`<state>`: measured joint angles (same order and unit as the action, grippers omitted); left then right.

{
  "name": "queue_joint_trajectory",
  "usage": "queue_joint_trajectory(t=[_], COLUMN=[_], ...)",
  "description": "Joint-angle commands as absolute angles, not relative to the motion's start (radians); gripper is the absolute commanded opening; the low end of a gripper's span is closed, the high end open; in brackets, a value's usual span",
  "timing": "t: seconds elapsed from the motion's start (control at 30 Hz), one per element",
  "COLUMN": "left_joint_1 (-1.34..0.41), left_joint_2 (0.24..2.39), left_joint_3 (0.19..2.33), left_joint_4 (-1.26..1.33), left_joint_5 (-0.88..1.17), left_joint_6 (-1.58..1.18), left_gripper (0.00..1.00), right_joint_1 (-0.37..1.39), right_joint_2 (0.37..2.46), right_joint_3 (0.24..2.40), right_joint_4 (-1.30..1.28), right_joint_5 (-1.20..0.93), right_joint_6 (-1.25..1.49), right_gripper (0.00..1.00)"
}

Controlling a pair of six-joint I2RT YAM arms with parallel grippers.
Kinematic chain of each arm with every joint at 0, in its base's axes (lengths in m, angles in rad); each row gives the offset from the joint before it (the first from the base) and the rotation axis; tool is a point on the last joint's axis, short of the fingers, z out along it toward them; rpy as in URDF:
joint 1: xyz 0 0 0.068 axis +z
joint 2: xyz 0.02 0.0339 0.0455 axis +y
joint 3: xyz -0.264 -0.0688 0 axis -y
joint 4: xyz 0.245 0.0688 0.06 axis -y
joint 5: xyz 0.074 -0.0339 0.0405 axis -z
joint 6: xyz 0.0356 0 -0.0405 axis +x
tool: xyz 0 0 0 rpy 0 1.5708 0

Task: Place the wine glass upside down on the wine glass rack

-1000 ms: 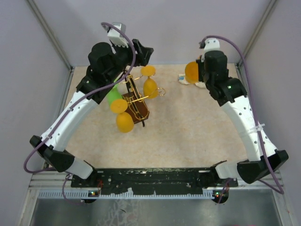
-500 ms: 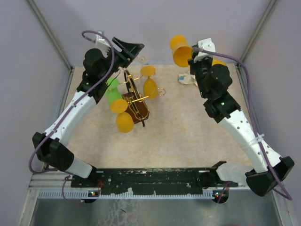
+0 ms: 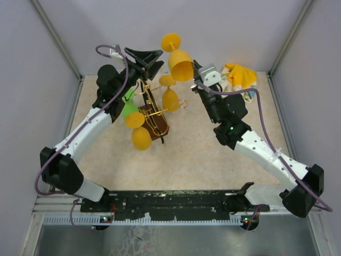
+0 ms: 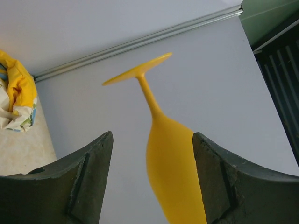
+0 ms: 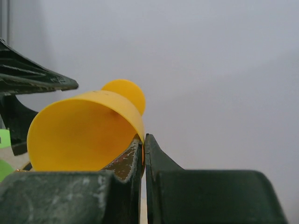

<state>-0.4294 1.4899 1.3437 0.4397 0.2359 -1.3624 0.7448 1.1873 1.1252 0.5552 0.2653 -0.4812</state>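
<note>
1. The yellow plastic wine glass [image 3: 180, 61] is held in the air over the far edge of the table. It is just right of the gold wire wine glass rack on its dark wooden base [image 3: 159, 128] and not yet on it.
2. The right gripper [image 5: 143, 137] pinches the thin wall at the bowl's rim between its jaws, with the foot pointing away from it. This looks like a slim hold, so any move should be slow and without twist.
3. The left gripper [image 3: 154, 57] stands just left of the glass, jaws spread wide and holding nothing. In its wrist view the bowl lies beyond its fingertips, partly hidden by the right finger.
4. This looks like a handover. The left jaws should close squarely on the bowl or stem before the right gripper lets go.
5. The rack already carries a far yellow goblet [image 3: 169, 98], a near yellow goblet [image 3: 141, 137] and a green goblet [image 3: 128, 109]. The glass should go to a free arm, approached clear of these.
</note>
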Motion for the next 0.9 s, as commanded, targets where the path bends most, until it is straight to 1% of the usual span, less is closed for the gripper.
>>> queue_joint_trajectory(t=[0.0, 0.27, 0.87], left_joint_1=[-0.423, -0.421, -0.421], left_joint_2=[1.442, 1.424, 1.449], left_joint_3=[1.331, 1.313, 1.299], left_joint_4=[0.510, 0.525, 0.523], left_joint_5=[0.237, 0.229, 0.225], left_joint_6=[-1.407, -1.412, -1.401], left_gripper=[0.74, 0.70, 0.65], right_joint_1=[0.793, 0.846, 0.924], right_joint_2=[1.224, 1.277, 1.277], right_joint_3=[1.142, 1.155, 1.123], right_joint_4=[0.736, 0.754, 0.789], right_joint_5=[0.242, 0.259, 0.235], right_joint_6=[-0.556, -0.613, -0.661], right_gripper=[0.00, 0.00, 0.00])
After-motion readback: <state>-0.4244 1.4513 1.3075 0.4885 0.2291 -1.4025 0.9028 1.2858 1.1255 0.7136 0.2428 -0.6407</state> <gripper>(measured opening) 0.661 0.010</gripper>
